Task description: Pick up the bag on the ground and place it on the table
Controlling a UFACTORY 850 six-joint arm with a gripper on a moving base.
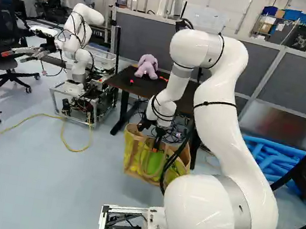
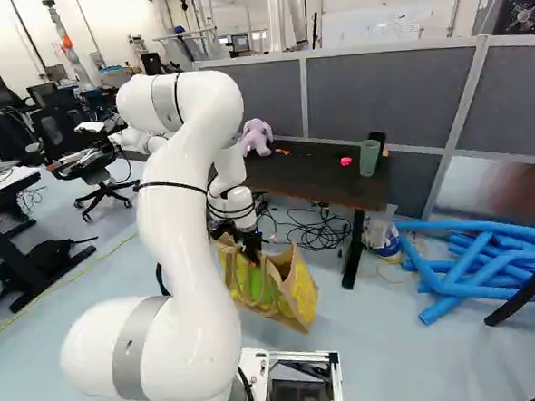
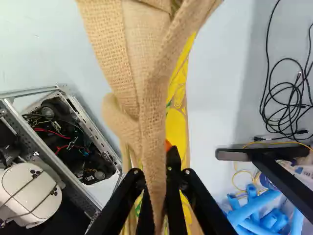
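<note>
Jaws of the gripper [image 1: 156,146] are pinched around a handle of the tan-and-yellow bag [image 1: 132,157], which sits in front of the dark table [image 2: 325,179], below its top; I cannot tell whether it touches the floor [image 2: 395,356]. On the tabletop are a purple plush toy [image 1: 147,66], a bright pink object [image 2: 345,161] and a green cup [image 2: 368,158]. Grey partitions [image 2: 388,93] stand behind, blue tubes [image 2: 472,274] lie to the right in the right base view, and another robot [image 1: 83,40] stands at the left of the left base view.

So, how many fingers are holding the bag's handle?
2: in the wrist view, one finger is on the base's side of the handle, the other on the table's side.
</note>
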